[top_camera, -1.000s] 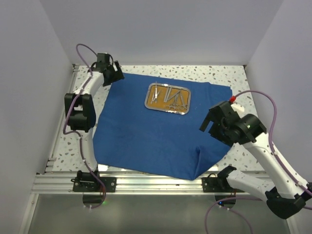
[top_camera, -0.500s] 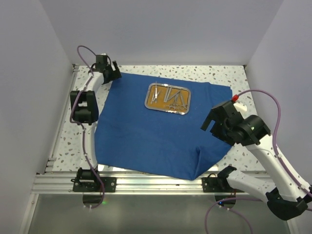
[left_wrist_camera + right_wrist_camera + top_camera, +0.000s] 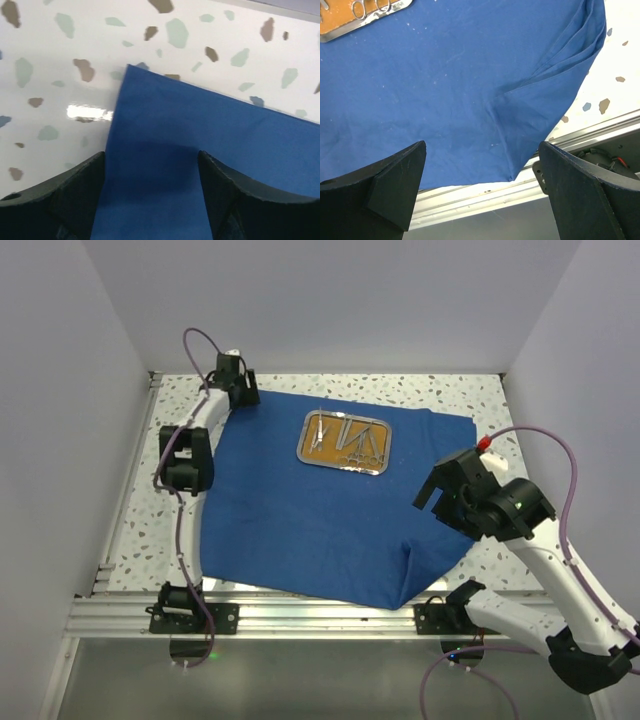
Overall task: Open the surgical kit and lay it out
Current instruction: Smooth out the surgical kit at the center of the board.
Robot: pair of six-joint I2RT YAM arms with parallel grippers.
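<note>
A blue cloth (image 3: pixel 300 510) is spread on the speckled desk (image 3: pixel 440 390), and a steel tray (image 3: pixel 340 466) of thin silvery instruments (image 3: pixel 352 438) is set on its far middle. The left fingers (image 3: pixel 65 195) are held apart either side of the cloth's far-left corner, nothing gripped. The right fingers (image 3: pixel 390 190) are spread wide and empty above its near-right part.

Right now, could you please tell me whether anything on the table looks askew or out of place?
Only the blue cloth: its near right corner is creased and bunched into folds, not flat, and reaches the front rail. The tray sits slightly skewed, instruments inside it.
</note>
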